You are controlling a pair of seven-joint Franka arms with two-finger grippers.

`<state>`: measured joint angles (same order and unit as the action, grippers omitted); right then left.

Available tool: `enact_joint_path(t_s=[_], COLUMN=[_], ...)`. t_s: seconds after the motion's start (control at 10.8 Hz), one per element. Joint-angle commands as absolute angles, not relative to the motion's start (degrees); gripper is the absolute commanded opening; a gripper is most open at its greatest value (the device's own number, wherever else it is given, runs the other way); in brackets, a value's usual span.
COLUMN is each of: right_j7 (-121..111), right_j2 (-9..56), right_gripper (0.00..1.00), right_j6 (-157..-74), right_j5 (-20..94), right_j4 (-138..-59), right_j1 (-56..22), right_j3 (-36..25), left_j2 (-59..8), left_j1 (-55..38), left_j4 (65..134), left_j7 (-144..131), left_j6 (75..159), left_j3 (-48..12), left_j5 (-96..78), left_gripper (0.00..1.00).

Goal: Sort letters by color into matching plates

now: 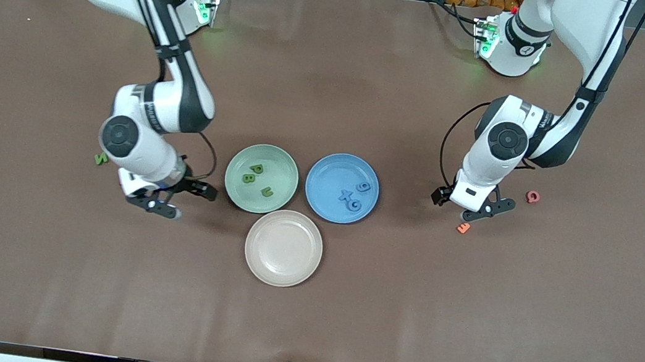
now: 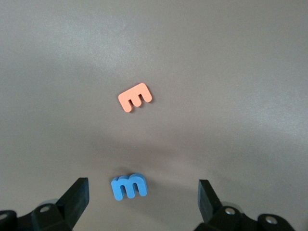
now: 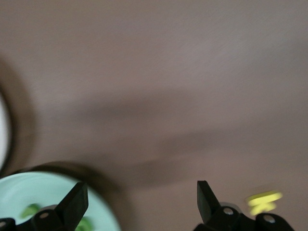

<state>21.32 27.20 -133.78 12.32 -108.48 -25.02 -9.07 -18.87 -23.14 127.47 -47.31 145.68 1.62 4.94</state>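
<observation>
The mint green plate (image 1: 282,165) holds three green letters (image 1: 254,173). Beside it, the blue plate (image 1: 328,172) holds three blue letters (image 1: 352,195). My right gripper (image 1: 193,201) hangs open and empty just off the green plate's rim (image 3: 43,192), toward the right arm's end. One green letter (image 1: 101,159) lies on the table past that arm's wrist; a yellow one shows as a blurred streak (image 3: 262,199) in the right wrist view. My left gripper (image 1: 459,206) is open low over the table, with a blue letter m (image 2: 129,186) lying flat between its fingers (image 2: 77,195), untouched.
An orange letter E (image 1: 463,227) (image 2: 135,96) lies just nearer the front camera than the left gripper. A red piece (image 1: 533,197) sits beside that arm's wrist. An empty beige-pink plate (image 1: 284,247) lies nearer the camera than the two coloured plates.
</observation>
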Motion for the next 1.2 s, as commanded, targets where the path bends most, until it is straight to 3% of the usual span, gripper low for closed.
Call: enact_joint_path(t_s=[0.0, 0.83, 1.11], right_j7=[10.4, -18.18, -21.52], right_j2=[25.05, 21.1, 18.73], right_gripper=[1.0, 1.0, 1.0], right_j6=[-132.36, -133.15, -135.95], right_j5=[8.01, 0.27, -2.28], right_j4=[-109.33, -114.86, -119.6], right_j1=[-19.09, -9.06, -6.87], right_j3=[-8.44, -8.09, -8.09], left_j2=[-17.49, -17.58, -15.83], left_j1=[-21.63, -20.39, -20.13], left_j4=[127.36, 126.04, 125.16], left_j7=[-42.48, -27.9, -21.93], left_j6=[146.34, 145.81, 141.34], left_j3=[1.05, 1.14, 1.06], left_j5=[5.71, 6.06, 6.15], left_gripper=[1.0, 1.0, 1.0])
